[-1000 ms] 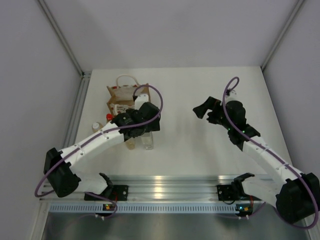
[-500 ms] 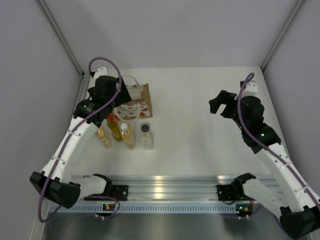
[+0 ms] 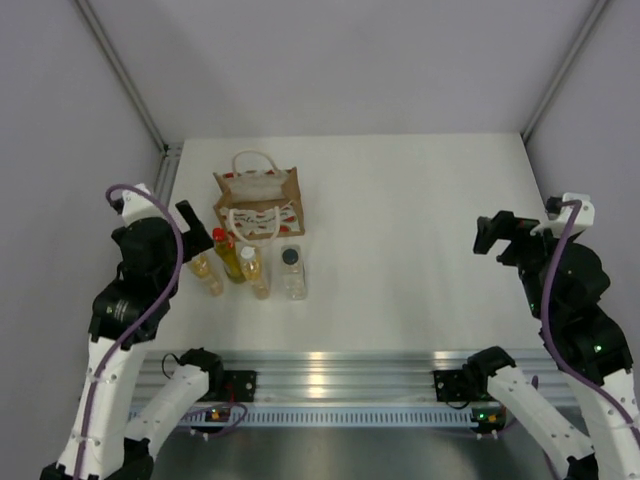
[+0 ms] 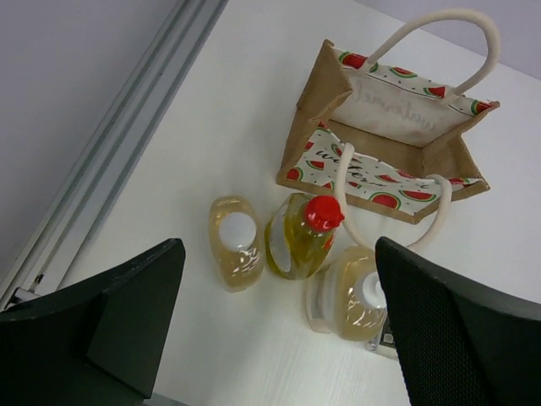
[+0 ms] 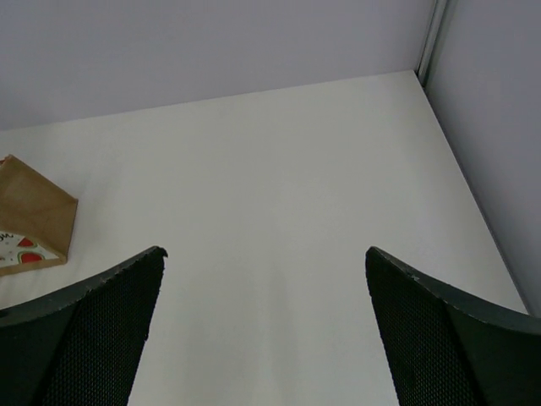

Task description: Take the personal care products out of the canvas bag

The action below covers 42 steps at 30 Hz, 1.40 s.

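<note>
We see the bag standing upright at the far left of the table, its mouth open to the camera above. Inside, the left wrist view shows a pale lining with faint lettering. We cannot see down to its floor, so we cannot tell what, if anything, lies at the bottom. One rope handle arches over the far side. The near handle droops over the watermelon-printed front and crosses the red cap in that view; whether it touches the cap we cannot tell.

All four bottles stand upright on the table just in front of the bag, outside it. From the left they are the left amber bottle, the red-capped bottle, the right amber bottle and the clear bottle. The red-capped bottle sits nearest the bag. The first three stand close together; the clear one is slightly apart on the right, and in the left wrist view it is nearly hidden behind a finger.

The left gripper hangs above the table's left edge, beside the metal rail and just left of the bottles. Its fingers are spread wide with nothing between them. The right gripper is spread as wide and equally bare, over the right side of the table and well apart from bag and bottles. Only a corner of the bag shows at the left edge of its view.
</note>
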### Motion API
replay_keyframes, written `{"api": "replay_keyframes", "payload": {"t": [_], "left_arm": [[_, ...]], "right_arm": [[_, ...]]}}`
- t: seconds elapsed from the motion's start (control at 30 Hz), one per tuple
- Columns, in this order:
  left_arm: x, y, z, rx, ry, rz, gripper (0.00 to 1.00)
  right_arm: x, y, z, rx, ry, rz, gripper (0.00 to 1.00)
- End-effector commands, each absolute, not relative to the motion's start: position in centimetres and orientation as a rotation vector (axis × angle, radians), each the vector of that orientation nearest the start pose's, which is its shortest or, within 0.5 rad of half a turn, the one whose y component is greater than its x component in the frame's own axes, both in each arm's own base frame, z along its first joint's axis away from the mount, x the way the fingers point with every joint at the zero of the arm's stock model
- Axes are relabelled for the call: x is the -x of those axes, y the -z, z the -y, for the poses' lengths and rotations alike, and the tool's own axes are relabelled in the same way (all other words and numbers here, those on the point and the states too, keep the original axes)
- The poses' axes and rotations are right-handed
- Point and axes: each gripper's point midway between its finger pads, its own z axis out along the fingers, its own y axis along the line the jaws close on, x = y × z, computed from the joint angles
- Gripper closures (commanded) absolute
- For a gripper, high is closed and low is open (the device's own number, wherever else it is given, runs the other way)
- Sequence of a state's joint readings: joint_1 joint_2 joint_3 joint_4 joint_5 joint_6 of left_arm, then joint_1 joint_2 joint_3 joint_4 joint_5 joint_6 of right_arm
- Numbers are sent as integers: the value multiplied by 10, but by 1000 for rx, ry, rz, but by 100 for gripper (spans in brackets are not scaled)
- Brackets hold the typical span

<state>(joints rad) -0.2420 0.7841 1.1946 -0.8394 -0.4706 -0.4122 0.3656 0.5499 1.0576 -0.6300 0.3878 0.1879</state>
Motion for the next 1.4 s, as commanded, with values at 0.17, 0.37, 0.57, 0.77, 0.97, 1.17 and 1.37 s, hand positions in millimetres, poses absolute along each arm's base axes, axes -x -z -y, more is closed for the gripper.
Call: {"api": "replay_keyframes", "payload": {"t": [0.17,0.37,0.57,0.77,0.97,1.17,1.37], "left_arm": [[-174,-321,-23,365,-44,-1827,2],[-148,-322,-10,210,43,-1825,2],[-134,-333,-23,206,7,-1773,2],[-130,-335,-26,217,7,-1754,2],[-126,-336,-27,216,17,-1738,2],[-125,-337,-27,216,20,-1731,2],[-128,-333,-24,216,33,-1745,2]], "right_arm": [[-171,-353,15,-130,48,-1708,0],[-150,-344,22,-117,43,-1707,1],[-141,-337,28,-122,45,-1683,1],[-133,-332,28,-131,21,-1687,1],[-128,-338,31,-135,18,-1673,1],[-132,-336,28,-132,16,-1689,1],[-135,-332,30,-152,33,-1700,1]]}}
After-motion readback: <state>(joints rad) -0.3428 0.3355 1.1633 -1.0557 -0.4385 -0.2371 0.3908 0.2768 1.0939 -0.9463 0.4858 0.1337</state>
